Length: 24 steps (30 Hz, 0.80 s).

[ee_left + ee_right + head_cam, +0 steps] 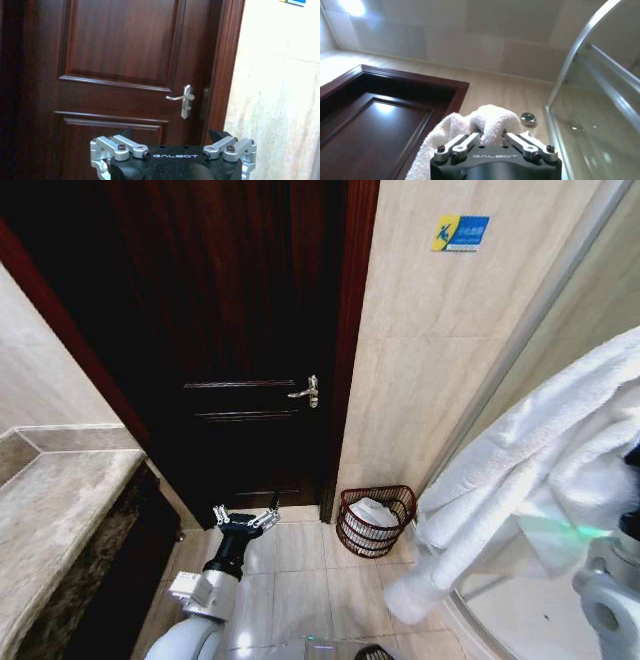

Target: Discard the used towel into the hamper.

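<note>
The towel (530, 470) is held high on the right of the scene, a thick white bundle draped from the raised right arm and hanging down in folds toward the floor. In the right wrist view the right gripper (491, 140) is seen clamped on a bunched ridge of the towel (485, 122), its fingers drawn nearly together with the cloth pinched between them (a pinch on a gathered fold is probably what keeps so much cloth from slipping out). The height of the hold appears chosen so that the lower end clears the tiles while it is carried.

The hamper (375, 520) stands on the floor farther off and to the left of the towel, tucked into the corner where the tiled wall (430, 360) meets the frame of the dark wooden door (240, 330); something white already lies inside it. The towel is close beside it in view but not yet over its rim.

The left gripper (246, 519) is held low on the near left, pointed at the door, its fingers spread wide and nothing in them; it seems to be kept out of the way. A stone counter (60, 510) runs along the far left.
</note>
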Motion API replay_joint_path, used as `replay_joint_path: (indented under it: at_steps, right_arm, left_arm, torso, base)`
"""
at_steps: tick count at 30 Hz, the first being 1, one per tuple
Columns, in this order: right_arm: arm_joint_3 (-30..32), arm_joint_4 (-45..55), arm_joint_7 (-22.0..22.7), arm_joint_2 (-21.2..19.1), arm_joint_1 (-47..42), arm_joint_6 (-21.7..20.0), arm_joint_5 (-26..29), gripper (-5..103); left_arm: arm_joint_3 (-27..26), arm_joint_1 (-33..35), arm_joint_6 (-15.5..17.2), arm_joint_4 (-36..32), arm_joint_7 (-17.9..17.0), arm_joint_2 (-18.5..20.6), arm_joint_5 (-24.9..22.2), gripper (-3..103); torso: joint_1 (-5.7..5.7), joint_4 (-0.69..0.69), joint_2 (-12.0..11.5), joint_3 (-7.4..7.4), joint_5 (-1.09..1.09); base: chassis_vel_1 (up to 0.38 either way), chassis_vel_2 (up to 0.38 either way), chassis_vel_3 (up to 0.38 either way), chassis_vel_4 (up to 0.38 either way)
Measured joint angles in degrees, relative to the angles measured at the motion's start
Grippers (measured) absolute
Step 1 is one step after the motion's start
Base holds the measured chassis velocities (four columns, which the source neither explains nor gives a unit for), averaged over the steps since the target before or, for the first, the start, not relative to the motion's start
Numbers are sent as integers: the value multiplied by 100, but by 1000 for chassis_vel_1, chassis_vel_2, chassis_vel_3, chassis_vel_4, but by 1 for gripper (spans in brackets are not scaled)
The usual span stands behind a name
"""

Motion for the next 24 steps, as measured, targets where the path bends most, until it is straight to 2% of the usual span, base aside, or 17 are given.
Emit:
replay_joint_path:
  at_steps: [24]
  right_arm:
    - [-133, 0, -40, -124, 255, -129, -16, 10]
  left_arm:
    - [0, 0, 0, 0, 0, 0, 0, 100]
  torso:
    - [-6, -1, -11, -6, 0]
  base:
    - [2, 2, 2, 2]
